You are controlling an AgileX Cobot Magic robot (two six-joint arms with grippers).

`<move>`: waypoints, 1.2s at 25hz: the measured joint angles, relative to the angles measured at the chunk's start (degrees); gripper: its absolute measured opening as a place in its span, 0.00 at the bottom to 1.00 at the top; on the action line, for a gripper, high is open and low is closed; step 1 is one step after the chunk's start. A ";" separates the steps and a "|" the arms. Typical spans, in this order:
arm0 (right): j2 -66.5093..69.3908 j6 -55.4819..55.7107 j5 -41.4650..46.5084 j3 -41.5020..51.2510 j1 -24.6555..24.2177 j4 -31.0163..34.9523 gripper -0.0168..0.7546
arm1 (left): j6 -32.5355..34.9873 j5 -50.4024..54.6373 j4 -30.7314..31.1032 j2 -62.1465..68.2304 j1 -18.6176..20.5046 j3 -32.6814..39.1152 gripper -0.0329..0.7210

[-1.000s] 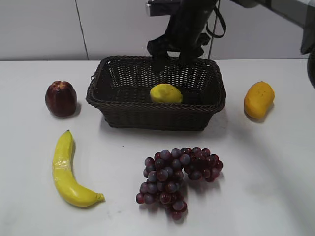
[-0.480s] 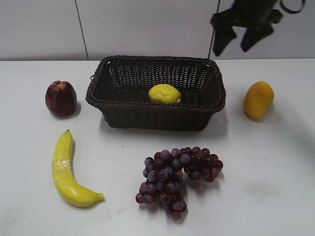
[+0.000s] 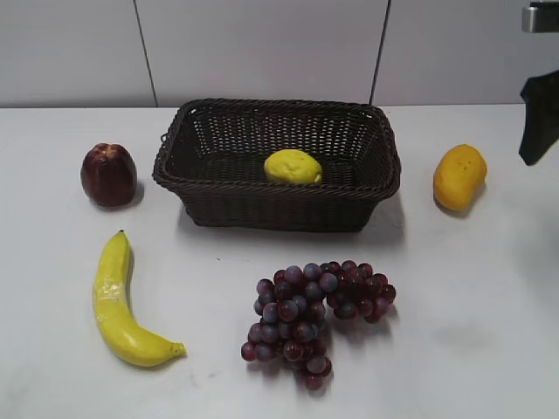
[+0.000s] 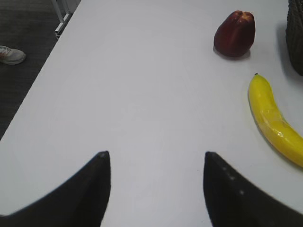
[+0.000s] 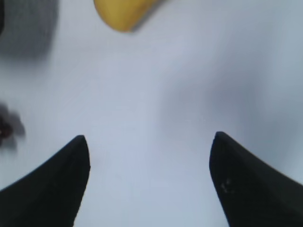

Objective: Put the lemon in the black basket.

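The lemon [image 3: 293,166], pale greenish-yellow and lumpy, lies inside the black basket [image 3: 218,202], a large dark woven basket at the back middle of the table. My right gripper [image 3: 539,118] is at the far right edge of the exterior view, well clear of the basket; in the right wrist view [image 5: 149,142] it is open and empty above bare table. My left gripper [image 4: 156,158] is open and empty over the table's left part, out of the exterior view.
An orange-yellow mango-shaped fruit [image 3: 459,177] lies right of the basket and shows in the right wrist view [image 5: 122,13]. A dark red fruit [image 3: 108,175], a banana [image 3: 118,301] and a grape bunch [image 3: 314,319] lie on the white table. The table's left edge [image 4: 42,80] is near.
My right gripper has moved from above the basket's back rim up and to the right, to the edge of the view. The lemon has stayed in the basket.
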 joint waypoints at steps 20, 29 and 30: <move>-44.14 0.43 -7.86 41.12 -0.07 1.75 0.79 | 0.00 0.00 0.00 0.00 0.00 0.00 0.65; -59.37 0.57 -8.13 53.40 -0.07 3.19 0.79 | 0.00 0.00 0.00 0.00 0.00 0.00 0.65; -61.28 0.59 -8.49 54.71 -0.07 3.25 0.79 | 0.00 0.00 0.00 0.00 0.00 0.00 0.65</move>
